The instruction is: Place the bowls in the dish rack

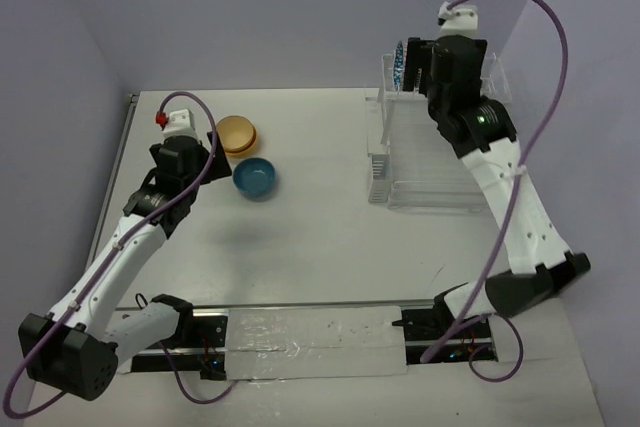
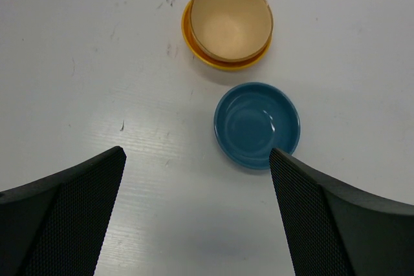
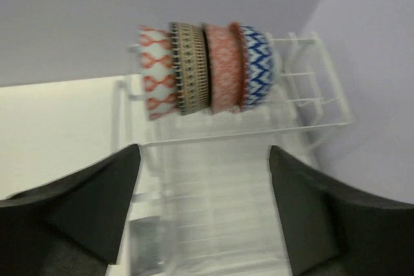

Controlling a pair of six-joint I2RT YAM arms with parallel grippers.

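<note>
Colour fills the white-wire, clear-plastic dish rack (image 3: 317, 105): an orange-red lattice bowl (image 3: 157, 72) on a white ground, a brown bowl (image 3: 191, 69) banded with fine pale dots, a coral-pink bowl (image 3: 223, 69) with light tracery, and a blue-and-white zigzag bowl (image 3: 260, 63). On the white table (image 2: 84, 50) are a plain teal bowl (image 2: 257, 124), a pale tan bowl (image 2: 231, 21) and an orange-yellow bowl (image 2: 223, 64). The left gripper (image 2: 197, 156) has black, mesh-textured fingers (image 2: 71, 218). The wall (image 1: 300, 7) is lavender.
</note>
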